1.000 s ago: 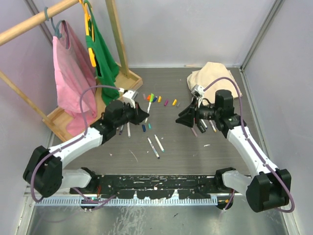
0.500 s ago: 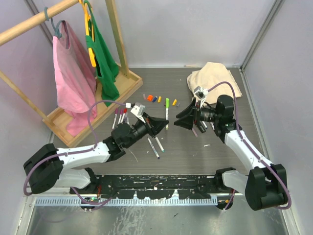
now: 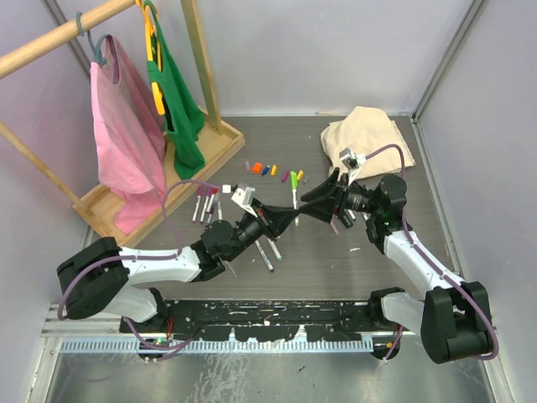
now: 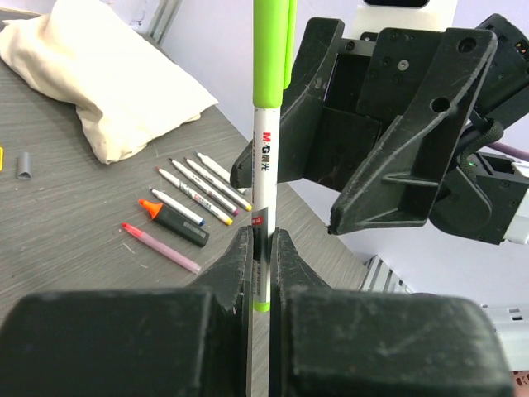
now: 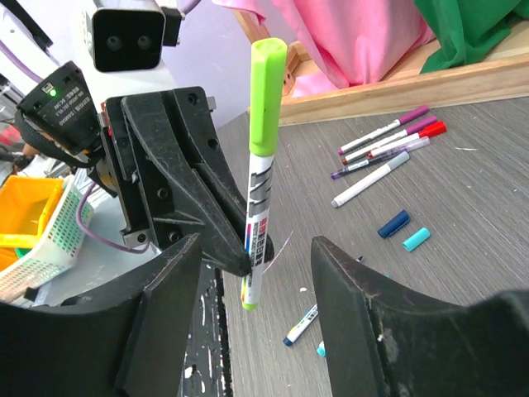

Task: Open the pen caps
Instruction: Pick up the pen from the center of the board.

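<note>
The left gripper [image 3: 289, 217] is clamped on the lower barrel of a pen [image 4: 263, 174] and holds it upright above the middle of the desk [image 3: 336, 260]. The green cap [image 4: 271, 50] sits on the top end of the white barrel, well above the left fingers and untouched by them. A green plug shows at the bottom end, just below the grip.

The right gripper [image 3: 307, 201] faces the left one from the right, with its jaws partly open. In the right wrist view its fingers [image 5: 161, 322] stand one on each side of the pen, with a gap on both sides, and touch neither barrel nor cap. I cannot tell whether the pen is between the tips or just beyond them.

Loose caps [image 3: 273, 170] in orange, blue, yellow and pink lie in a short row toward the desk's far edge, beyond both grippers. A dark blue cap [image 5: 393, 223] and a teal cap [image 5: 416, 239] lie side by side nearer the middle.

Capped pens [image 3: 205, 201] with purple and red caps lie bunched toward the left edge. They are beside the wooden base [image 3: 210, 151] of a rack holding a pink garment [image 3: 122, 126] and a green garment [image 3: 172, 92].

Two pens [image 3: 267, 250] lie by the left arm. More white pens [image 4: 202, 184], a black highlighter [image 4: 178, 223] with an orange tip and a pink pen [image 4: 161, 246] lie toward the right edge. They are near a beige cloth [image 3: 365, 134] in the far right corner.
</note>
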Robot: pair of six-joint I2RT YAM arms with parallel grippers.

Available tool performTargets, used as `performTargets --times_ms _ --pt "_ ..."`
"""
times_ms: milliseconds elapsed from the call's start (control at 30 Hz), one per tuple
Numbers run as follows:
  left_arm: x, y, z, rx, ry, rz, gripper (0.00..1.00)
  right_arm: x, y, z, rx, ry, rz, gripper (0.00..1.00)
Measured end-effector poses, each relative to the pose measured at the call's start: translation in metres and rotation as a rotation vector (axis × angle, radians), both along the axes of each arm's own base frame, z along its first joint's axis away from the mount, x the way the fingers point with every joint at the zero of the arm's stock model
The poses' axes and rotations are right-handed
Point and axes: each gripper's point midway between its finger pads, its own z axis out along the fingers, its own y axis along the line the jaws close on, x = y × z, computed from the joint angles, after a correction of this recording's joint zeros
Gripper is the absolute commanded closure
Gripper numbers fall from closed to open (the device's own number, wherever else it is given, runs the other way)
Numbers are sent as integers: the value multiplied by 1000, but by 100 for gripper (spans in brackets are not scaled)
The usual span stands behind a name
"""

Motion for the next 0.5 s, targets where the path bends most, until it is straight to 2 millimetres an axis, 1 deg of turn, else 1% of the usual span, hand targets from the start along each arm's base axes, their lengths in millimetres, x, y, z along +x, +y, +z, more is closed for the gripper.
performTargets --times_ms 133,333,433,500 --pt "-4 -4 -1 -13 7 -12 100 2 1 3 11 5 -13 45" --pt "-9 -13 -11 -8 26 -34 100 3 2 2 12 12 -24 54" --pt "-11 -16 -16 -4 36 -41 100 4 3 -1 5 21 -27 62" --pt "-11 -16 -16 -5 36 -43 100 3 4 -4 -3 29 -28 65"
